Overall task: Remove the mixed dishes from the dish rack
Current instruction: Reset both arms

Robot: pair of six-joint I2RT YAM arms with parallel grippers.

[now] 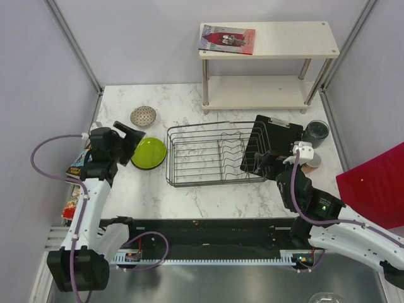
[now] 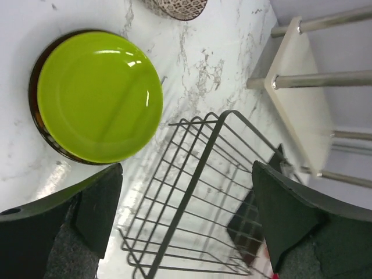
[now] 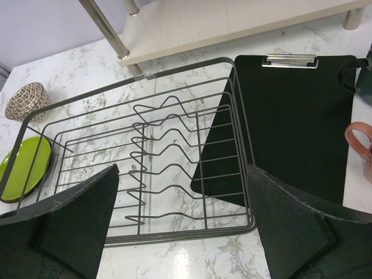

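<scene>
Fingers of both the left gripper [image 2: 186, 224] and right gripper [image 3: 183, 224] are spread wide, nothing held. No dishes are seen in the dish rack [image 1: 211, 153]; the green plate [image 1: 149, 153] lies on the counter [image 1: 189, 101] just left of it, so unloading appears finished.

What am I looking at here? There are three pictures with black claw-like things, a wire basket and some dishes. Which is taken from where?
These are two robot arms reaching over a marble table. The wide picture looks down from above; the other two come from cameras on each wrist, so the dark shapes at their bottom edges are that arm's own jaws. The left gripper hangs open above a lime-green plate. The right gripper is open over the dish rack, which looks empty. A patterned bowl, a dark cup, a pink cup and a black clipboard lie around it. Nothing is held.
</scene>
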